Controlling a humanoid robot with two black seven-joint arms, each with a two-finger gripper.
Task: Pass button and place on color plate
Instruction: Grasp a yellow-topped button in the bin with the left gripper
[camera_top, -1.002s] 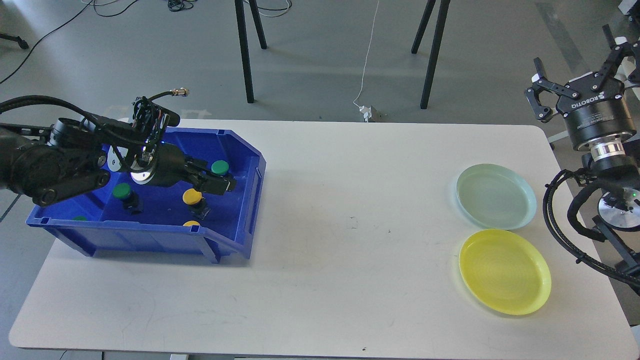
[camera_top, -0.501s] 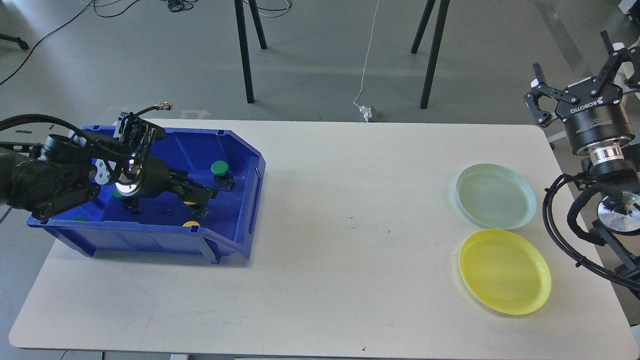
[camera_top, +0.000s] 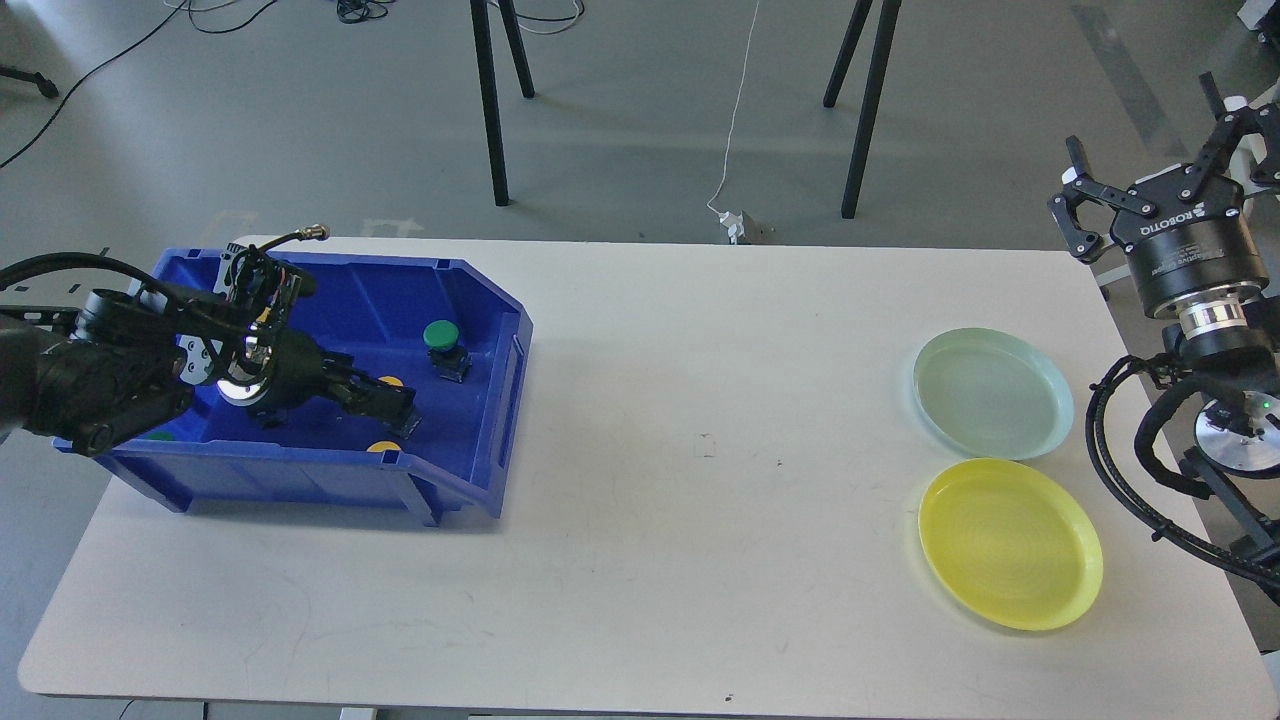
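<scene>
A blue bin at the table's left holds several buttons. A green button stands near its right wall. A yellow button is mostly covered by my left gripper, which reaches low into the bin right at it; the dark fingers cannot be told apart. Another yellow button and a green one peek over the bin's front wall. My right gripper is open and empty, held high past the table's right edge. A pale green plate and a yellow plate lie at the right.
The white table stretches between the bin and the plates. Black stand legs and cables are on the floor behind the table. My right arm's cables hang beside the plates.
My left gripper has moved left and down into the bin, from over the green button to the yellow button, now mostly covered. The right gripper has barely shifted.
</scene>
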